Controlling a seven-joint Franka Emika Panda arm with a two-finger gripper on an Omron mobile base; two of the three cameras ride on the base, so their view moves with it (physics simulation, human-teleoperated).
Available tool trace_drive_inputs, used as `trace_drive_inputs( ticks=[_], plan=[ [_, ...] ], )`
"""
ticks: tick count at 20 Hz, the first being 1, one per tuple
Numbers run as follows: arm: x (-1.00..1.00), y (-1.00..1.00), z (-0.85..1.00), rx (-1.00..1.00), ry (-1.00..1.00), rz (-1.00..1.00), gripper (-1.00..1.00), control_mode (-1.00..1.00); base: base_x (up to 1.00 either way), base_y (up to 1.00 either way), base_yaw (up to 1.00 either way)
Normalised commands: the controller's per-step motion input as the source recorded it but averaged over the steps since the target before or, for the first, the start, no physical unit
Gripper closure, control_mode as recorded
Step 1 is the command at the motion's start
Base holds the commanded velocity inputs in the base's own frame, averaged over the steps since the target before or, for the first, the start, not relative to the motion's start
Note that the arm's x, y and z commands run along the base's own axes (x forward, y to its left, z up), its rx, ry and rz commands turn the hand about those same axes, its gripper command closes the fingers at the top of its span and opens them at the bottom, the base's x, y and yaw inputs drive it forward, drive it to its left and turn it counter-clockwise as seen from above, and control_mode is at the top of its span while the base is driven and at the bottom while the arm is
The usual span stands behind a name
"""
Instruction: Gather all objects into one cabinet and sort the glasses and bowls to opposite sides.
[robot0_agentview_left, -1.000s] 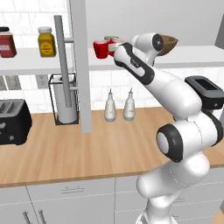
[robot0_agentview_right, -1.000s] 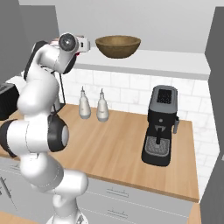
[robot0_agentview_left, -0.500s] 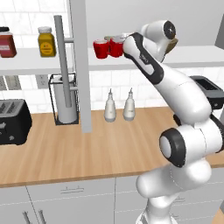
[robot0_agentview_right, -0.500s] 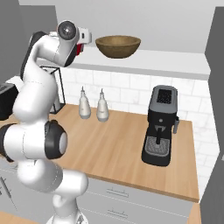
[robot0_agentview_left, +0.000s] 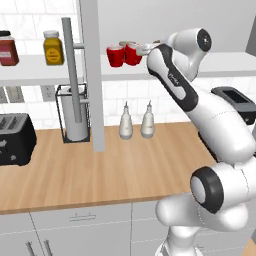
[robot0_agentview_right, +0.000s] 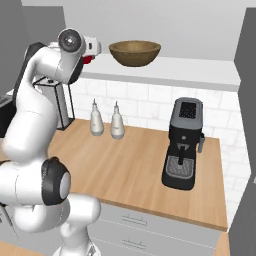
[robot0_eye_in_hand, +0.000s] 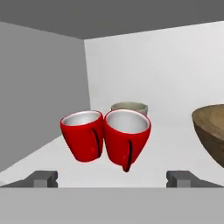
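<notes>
On my hand camera the two red cups (robot0_eye_in_hand: 105, 135) are my landmark: they stand pressed together on the white shelf board (robot0_eye_in_hand: 166, 153) of the cabinet (robot0_eye_in_hand: 39, 87), both leaning a little, their white insides showing. Left of them I have the grey cabinet wall, close by. Just behind them, peeking over the rim of the right one, is the grey-green cup (robot0_eye_in_hand: 129, 107). Right of the cups, well apart on the same shelf, sits the wooden bowl (robot0_eye_in_hand: 211, 129), cut off by the edge of the picture. My gripper (robot0_eye_in_hand: 113, 177) is spread wide, empty, its fingertips (robot0_eye_in_hand: 43, 178) low on either side of the cups and short of them. From the left base camera, the yellow jar (robot0_agentview_left: 53, 47) and red jar (robot0_agentview_left: 7, 49) sit far left of the cups (robot0_agentview_left: 124, 53), beyond the steel bar handle (robot0_agentview_left: 71, 75); the hand is just right of the cups at shelf height. The two white shakers (robot0_agentview_left: 136, 121) are on the counter (robot0_agentview_left: 100, 175) below the cups. On the right base camera the bowl (robot0_agentview_right: 135, 52) rests on the shelf, with the coffee machine (robot0_agentview_right: 184, 142) below and right of it.
</notes>
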Motion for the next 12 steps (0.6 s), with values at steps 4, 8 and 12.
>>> trace_drive_inputs(
  ticks=[4, 8, 12],
  plan=[
    [-0.68, -0.03, -0.20, 0.01, -0.09, -0.07, -1.00, -1.00, 0.00, 0.00, 0.00],
    [-0.73, -0.03, 0.15, 0.07, 0.01, -0.23, -1.00, -1.00, 0.00, 0.00, 0.00],
    [-0.64, -0.01, 0.55, 0.10, 0.14, -0.30, -1.00, -1.00, 0.00, 0.00, 0.00]
  ],
)
